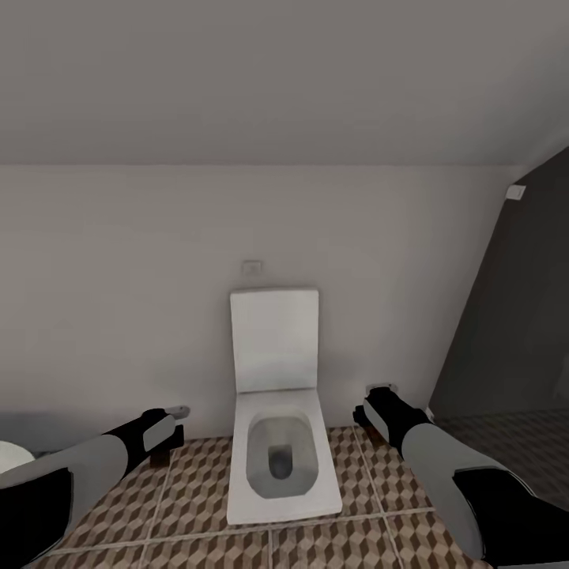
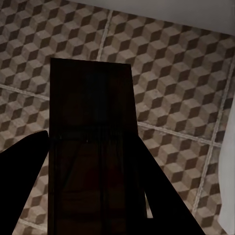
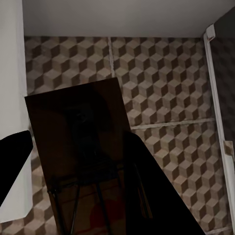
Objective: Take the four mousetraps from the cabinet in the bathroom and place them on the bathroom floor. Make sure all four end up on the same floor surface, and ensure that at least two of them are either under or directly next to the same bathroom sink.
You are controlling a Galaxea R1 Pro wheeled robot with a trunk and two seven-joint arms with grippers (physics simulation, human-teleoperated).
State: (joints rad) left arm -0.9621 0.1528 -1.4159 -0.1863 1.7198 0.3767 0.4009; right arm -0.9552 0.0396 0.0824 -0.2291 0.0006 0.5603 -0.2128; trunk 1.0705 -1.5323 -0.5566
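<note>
A dark brown mousetrap (image 2: 90,142) with thin wire parts lies flat between my left gripper's (image 2: 90,196) black fingers, which are shut on it above the cube-patterned bathroom floor (image 2: 171,73). My right gripper (image 3: 83,186) is shut on a second mousetrap (image 3: 78,132), also held over the bathroom floor (image 3: 161,78). In the head view the left gripper (image 1: 170,423) and the right gripper (image 1: 379,399) hover low on either side of a toilet, each with a mousetrap's thin edge (image 1: 180,410) (image 1: 380,387) poking out at its tip.
A square white toilet (image 1: 280,458) with its lid up stands against the white wall straight ahead, between my arms. A dark grey wall (image 1: 506,316) closes the right side. A white rounded edge (image 1: 12,454) shows at the far left. Tiled floor (image 1: 190,537) lies around the toilet.
</note>
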